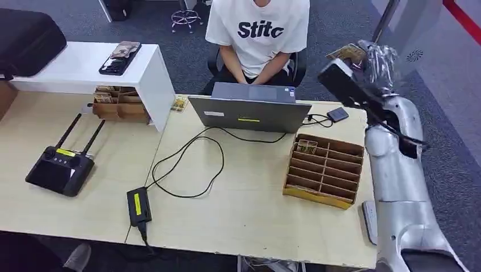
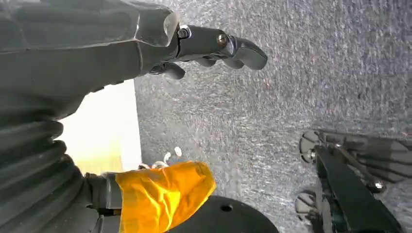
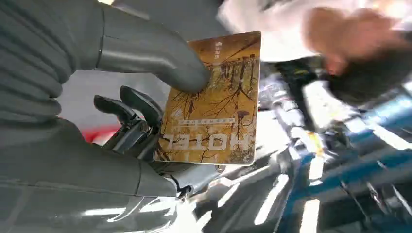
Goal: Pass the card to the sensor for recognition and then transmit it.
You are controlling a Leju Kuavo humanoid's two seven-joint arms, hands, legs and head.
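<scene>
My right hand (image 1: 379, 65) is raised past the table's (image 1: 238, 192) far right corner, thumb (image 3: 155, 53) pressing the card (image 3: 214, 102) against the darker fingers behind it (brown tree print, "HOTEL" reads upside down in the wrist view). The card (image 1: 347, 53) sits high, level with the seated person (image 1: 258, 34). The sensor (image 1: 338, 114), a small white-grey pad, lies at the table's near right edge, below the arm. My left hand (image 2: 194, 48) hangs over carpet, fingers loosely curled, holding nothing.
</scene>
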